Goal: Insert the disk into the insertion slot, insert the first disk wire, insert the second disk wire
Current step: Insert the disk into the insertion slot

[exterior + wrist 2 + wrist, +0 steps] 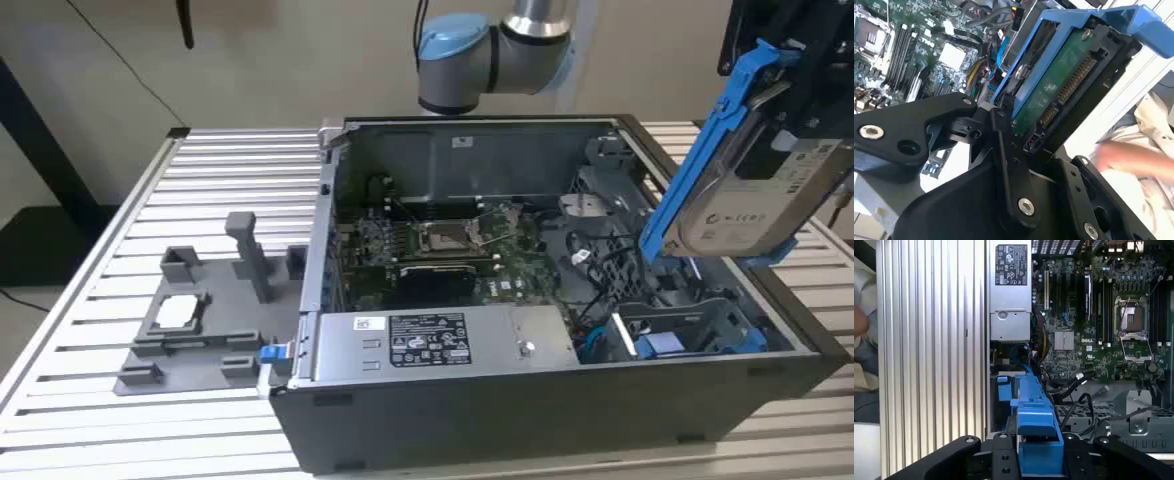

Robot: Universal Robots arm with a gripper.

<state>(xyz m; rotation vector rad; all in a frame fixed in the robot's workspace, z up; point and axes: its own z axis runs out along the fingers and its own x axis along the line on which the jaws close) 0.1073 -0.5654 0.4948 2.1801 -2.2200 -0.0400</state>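
Quick count first: one disk (754, 200), one claw (1039, 460), one insertion slot (687, 332), one open computer case (534, 410), one grey power-supply box (427, 340) and one grey fixture tray (200, 330) can be made out, all carried on a slatted metal desk (80, 400). The cables (1079, 390) inside the case can't really be counted, since they're tangled in a dark bunch beside the motherboard (441, 245). The claw is cut off by the frame edge in the exterior view. In both wrist views mostly its black linkages and fingers (1004, 455) are seen, and the very tips are hard to make out against the blue carrier. The slot is partly covered by the disk in the first wrist view, so its inside can't be checked there. A person's hand (1134, 155), heavily blurred, is caught past the desk edge in the second wrist view. As for the grip, the claw is clamped on the disk: the blue carrier frame is pinched between the fingers, and the green circuit board and connector end are turned toward the second wrist camera. The disk is held up in the air, on edge and tilted, at the exterior view's right, above the slot and well clear of it, so it isn't inserted yet.
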